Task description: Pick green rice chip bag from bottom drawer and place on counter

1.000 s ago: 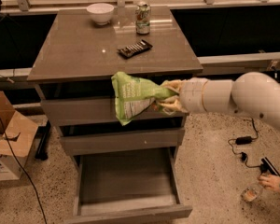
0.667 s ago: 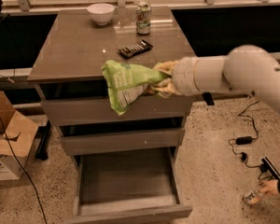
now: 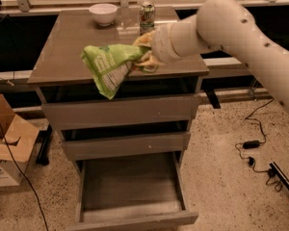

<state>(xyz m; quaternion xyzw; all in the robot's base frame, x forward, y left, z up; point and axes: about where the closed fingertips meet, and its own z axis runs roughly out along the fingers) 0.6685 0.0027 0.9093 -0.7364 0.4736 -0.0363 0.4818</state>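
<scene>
The light-green rice chip bag (image 3: 108, 67) with its white printed panel hangs in the air over the front edge of the counter (image 3: 72, 42). My gripper (image 3: 143, 57) is shut on the bag's right end and holds it just above the counter's front half. The white arm reaches in from the upper right. The bottom drawer (image 3: 132, 191) is pulled out and its box interior shows nothing inside. The two shallower drawers above it are partly open.
A white bowl (image 3: 103, 13) and a green-and-white drink can (image 3: 146, 16) stand at the back of the counter. A cardboard box (image 3: 7, 148) sits on the floor at left. Cables (image 3: 253, 146) lie on the floor at right.
The arm has lifted the bag up and to the left, from in front of the top drawer to above the counter's front edge. The dark wrapped snack bar is now hidden behind the arm.
</scene>
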